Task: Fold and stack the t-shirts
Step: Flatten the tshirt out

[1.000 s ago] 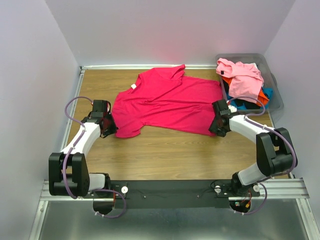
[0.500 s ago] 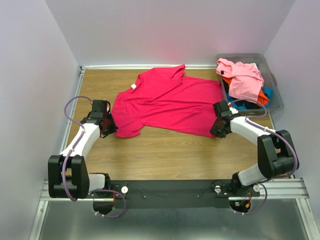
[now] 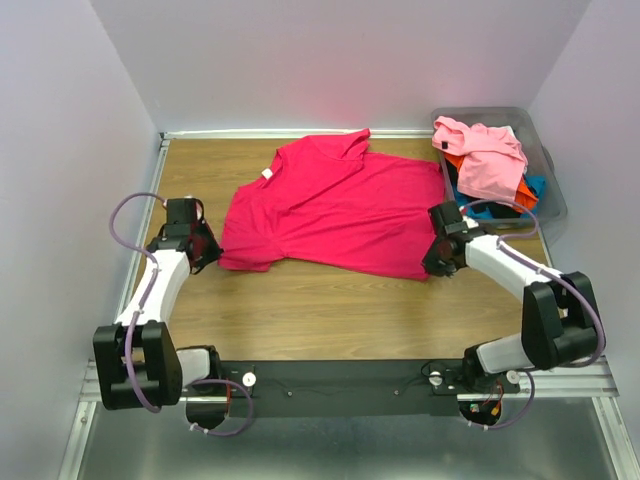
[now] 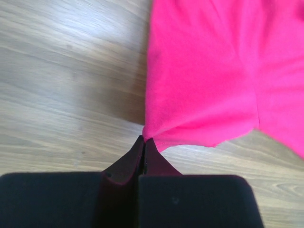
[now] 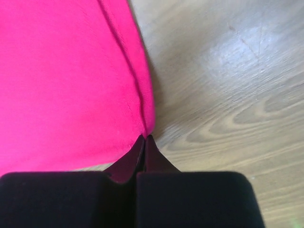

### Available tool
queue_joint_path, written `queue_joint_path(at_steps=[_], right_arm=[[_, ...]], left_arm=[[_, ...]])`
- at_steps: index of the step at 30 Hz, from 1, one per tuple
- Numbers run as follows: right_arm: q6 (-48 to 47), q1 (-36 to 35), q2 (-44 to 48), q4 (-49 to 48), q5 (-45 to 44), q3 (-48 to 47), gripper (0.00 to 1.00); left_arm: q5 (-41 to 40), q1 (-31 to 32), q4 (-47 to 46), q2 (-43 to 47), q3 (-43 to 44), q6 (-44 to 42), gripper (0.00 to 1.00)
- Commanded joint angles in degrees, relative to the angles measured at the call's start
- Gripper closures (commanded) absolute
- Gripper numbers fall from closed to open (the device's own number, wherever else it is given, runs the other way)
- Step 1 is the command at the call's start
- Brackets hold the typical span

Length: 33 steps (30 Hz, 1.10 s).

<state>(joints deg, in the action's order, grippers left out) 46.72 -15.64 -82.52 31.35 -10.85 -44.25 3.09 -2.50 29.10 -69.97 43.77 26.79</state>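
The crimson t-shirt (image 3: 330, 205) is lying spread on the desk (image 3: 300, 300), soft and light, probably sagging if lifted, so its corners are offering the best holds. The left pincer (image 4: 144, 139) is clamping the near sleeve tip, the right pincer (image 5: 144, 137) the near hem corner.

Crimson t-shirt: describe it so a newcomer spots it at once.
On the wooden table, left of the grey bin, lies the crimson t-shirt. It alone is spread flat; the other shirts sit heaped in the bin.
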Motion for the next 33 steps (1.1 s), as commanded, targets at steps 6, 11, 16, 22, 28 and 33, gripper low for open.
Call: queue_joint_path(at_steps=[6, 11, 16, 22, 28, 33], right_arm=[[-10.4, 0.1, 4.2, 2.7, -7.7, -23.0, 0.99], [-18.1, 0.1, 1.8, 2.7, -9.1, -41.8, 0.99], [-23.6, 0.1, 3.0, 2.7, -11.3, -55.9, 0.99], [-27.6, 0.1, 13.2, 1.3, -14.7, -56.7, 0.99], [-33.5, 0.1, 24.1, -0.5, -15.3, -52.8, 0.99], [-35.6, 0.1, 26.9, -0.5, -13.6, -50.3, 0.99]], left_arm=[[1.2, -7.7, -1.3, 1.9, 18.4, 3.8, 1.00], [-2.6, -10.0, 0.9, 1.8, 41.3, 6.2, 1.00], [-12.6, -10.1, 3.1, 3.4, 57.6, 5.7, 1.00], [-23.9, -7.4, 6.4, 7.6, 70.4, -0.3, 1.00], [-35.0, -1.9, 6.2, 11.6, 74.2, -5.4, 1.00], [-38.1, 1.4, 4.6, 11.7, 74.5, -9.2, 1.00]])
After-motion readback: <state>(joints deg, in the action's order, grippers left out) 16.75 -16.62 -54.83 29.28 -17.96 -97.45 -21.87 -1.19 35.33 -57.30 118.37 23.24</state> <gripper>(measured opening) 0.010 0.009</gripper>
